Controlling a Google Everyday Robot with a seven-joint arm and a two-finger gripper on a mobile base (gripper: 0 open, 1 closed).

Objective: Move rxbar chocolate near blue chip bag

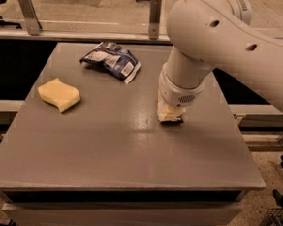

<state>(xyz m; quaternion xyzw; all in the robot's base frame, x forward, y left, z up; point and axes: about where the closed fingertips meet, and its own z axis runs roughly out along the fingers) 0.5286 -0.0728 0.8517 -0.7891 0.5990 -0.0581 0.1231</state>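
Camera view: gripper (170, 116) down on desk (129, 153), right of blue chip bag (111, 59).
Beneath it the rxbar chocolate (174, 122) barely shows; jaws' state I cannot tell. I'd open fully, close on the bar, lift low, carry toward bag.

A thick white arm (234, 39) comes in from the upper right, bends at a large rounded joint and drops straight down into a wide wrist (179, 88). Below it the cream-coloured gripper (170, 116) points downward, its tip low against the grey table (128, 158), right of centre.
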